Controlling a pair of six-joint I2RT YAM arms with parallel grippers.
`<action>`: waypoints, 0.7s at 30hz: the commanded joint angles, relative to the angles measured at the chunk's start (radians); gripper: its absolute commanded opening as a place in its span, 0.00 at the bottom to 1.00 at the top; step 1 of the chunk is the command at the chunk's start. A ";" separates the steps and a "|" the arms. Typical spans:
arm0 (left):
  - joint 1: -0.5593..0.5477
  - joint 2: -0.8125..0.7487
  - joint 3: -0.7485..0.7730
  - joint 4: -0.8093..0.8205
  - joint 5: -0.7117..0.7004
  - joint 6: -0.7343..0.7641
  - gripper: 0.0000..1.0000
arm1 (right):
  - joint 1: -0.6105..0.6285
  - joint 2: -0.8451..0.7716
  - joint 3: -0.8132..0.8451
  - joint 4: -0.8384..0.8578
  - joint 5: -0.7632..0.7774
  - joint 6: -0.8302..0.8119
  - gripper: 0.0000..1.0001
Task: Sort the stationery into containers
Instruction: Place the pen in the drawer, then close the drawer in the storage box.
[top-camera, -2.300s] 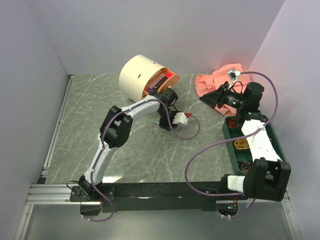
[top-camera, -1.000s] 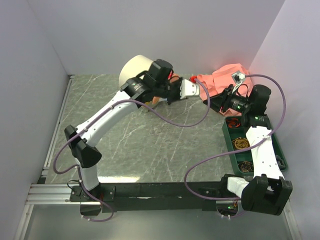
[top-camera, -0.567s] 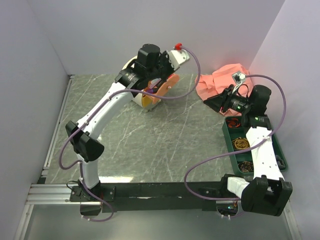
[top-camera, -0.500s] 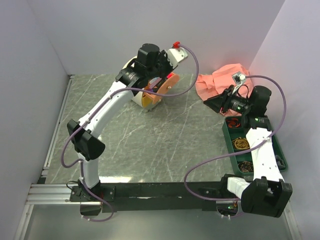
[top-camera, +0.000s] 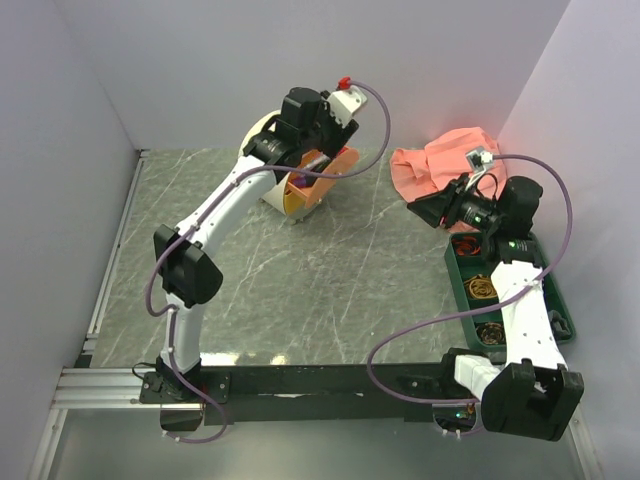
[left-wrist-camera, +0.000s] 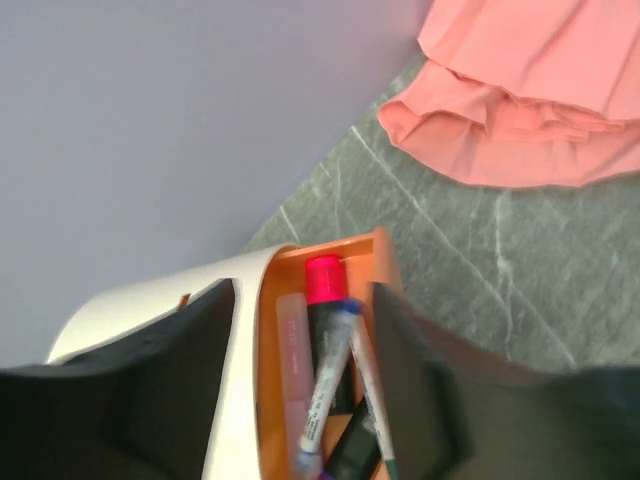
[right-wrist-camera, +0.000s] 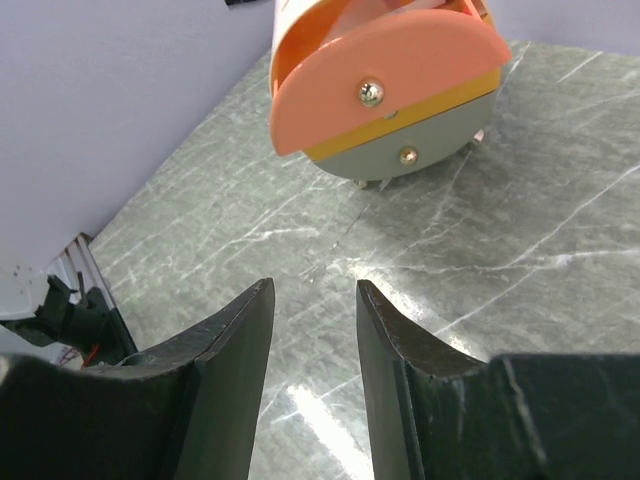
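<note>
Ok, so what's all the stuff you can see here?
cabinet: one, cream, round, back of the table
drawers: three, peach, yellow, grey; peach one open
pens: at least four, pink-capped, blue-capped, white, inside the peach drawer
cloth: one, pink, back right
tray: one, dark green, right edge
table: one, grey-green marble
left gripper: open, above the peach drawer
right gripper: open, empty, above the table, facing the cabinet

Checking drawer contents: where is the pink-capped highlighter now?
Left wrist view: the highlighter lies inside the open peach-orange drawer of the cream cabinet, back-left of the table, a white pen across it.
</note>
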 joint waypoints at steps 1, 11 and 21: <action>0.001 0.000 0.111 0.089 -0.039 -0.067 0.68 | 0.008 0.020 -0.009 0.114 0.010 0.055 0.47; 0.012 -0.253 -0.120 0.294 -0.284 -0.036 0.93 | 0.283 0.240 0.177 0.087 0.250 -0.141 0.23; 0.240 -0.321 -0.346 0.267 -0.403 -0.236 0.01 | 0.407 0.565 0.477 0.065 0.332 -0.167 0.00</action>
